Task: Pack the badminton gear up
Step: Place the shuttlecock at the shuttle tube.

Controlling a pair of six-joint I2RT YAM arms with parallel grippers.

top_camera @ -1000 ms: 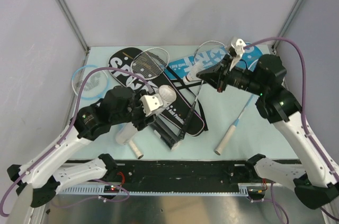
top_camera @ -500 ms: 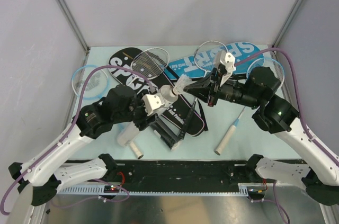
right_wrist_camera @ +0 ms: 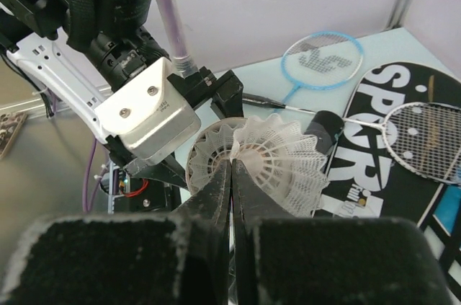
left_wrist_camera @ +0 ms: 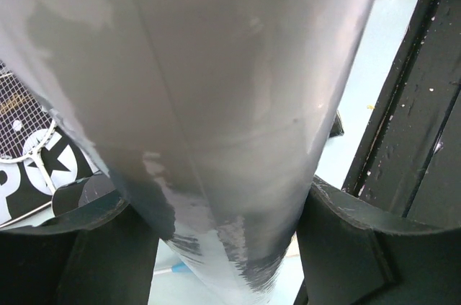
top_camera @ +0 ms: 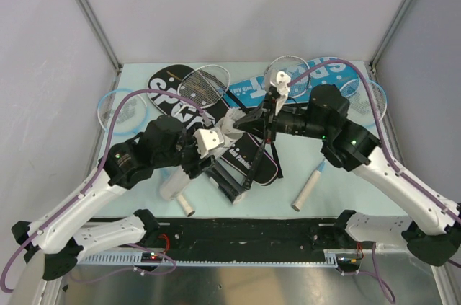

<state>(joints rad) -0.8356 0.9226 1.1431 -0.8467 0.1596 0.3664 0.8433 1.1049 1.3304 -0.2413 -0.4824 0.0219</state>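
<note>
A pale blue table (top_camera: 274, 200) lies between grey walls (top_camera: 238, 9), perhaps fabric panels.

Between the right claw's (right_wrist_camera: 232, 164) tips, a shuttlecock (right_wrist_camera: 277, 161), at the open mouth of a tube (left_wrist_camera: 216, 103) directly ahead. Tube clamped inside the left claw (left_wrist_camera: 216, 247). Below both claws, a racket cover (top_camera: 253, 164) with a racket (top_camera: 205, 81) on it. Far left of the left claw, another racket (top_camera: 119, 110).

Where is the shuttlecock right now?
Mid-table in the top view, the shuttlecock is pinched in the right tool, right at the mouth of the white tube that the left tool holds.
</note>
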